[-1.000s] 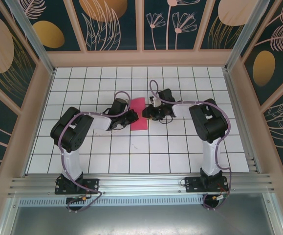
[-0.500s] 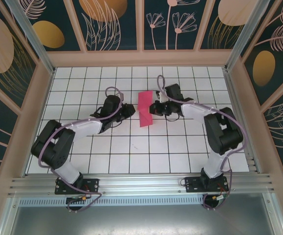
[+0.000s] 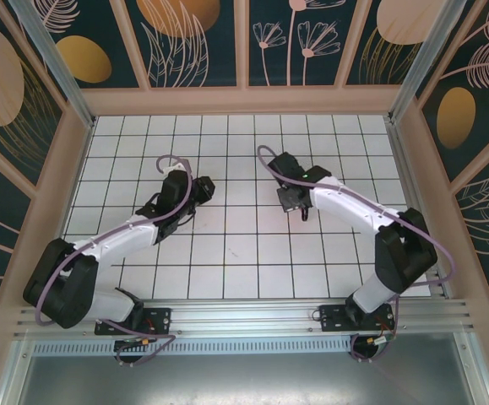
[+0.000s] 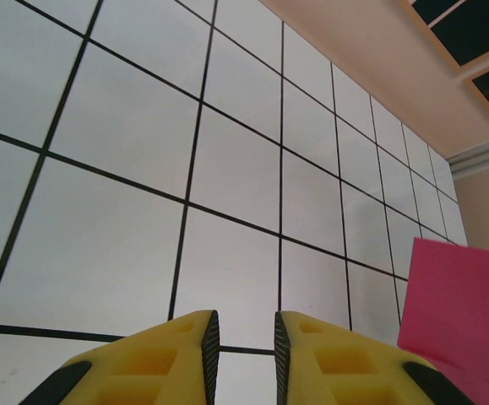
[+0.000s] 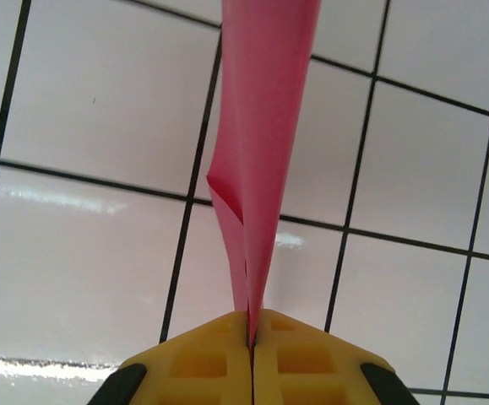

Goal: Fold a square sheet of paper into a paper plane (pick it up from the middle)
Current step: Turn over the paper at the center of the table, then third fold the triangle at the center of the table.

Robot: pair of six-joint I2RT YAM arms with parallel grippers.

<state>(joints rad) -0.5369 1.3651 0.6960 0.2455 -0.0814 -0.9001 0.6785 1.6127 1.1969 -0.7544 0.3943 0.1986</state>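
The square sheet of paper (image 5: 261, 126) is magenta-pink and folded over on itself. One edge is pinched between the yellow fingers of my right gripper (image 5: 251, 319), which is shut on it. The sheet hangs down narrow from the jaws over the tiled floor. From above, my right gripper (image 3: 295, 201) sits just right of the floor's middle. My left gripper (image 3: 200, 189) is to its left, about two tiles away. In the left wrist view my left gripper (image 4: 246, 325) is open by a narrow gap with nothing in it, and a corner of the pink paper (image 4: 459, 312) shows at the lower right.
The floor (image 3: 227, 253) is white tile with a black grid. Peach-framed dark walls (image 3: 244, 101) close it in at the back and both sides. An aluminium rail (image 3: 244, 316) runs along the near edge by the arm bases.
The paper lay between both grippers on the floor; now the right gripper alone holds it, folded. The left gripper has opened and drawn back to the left.
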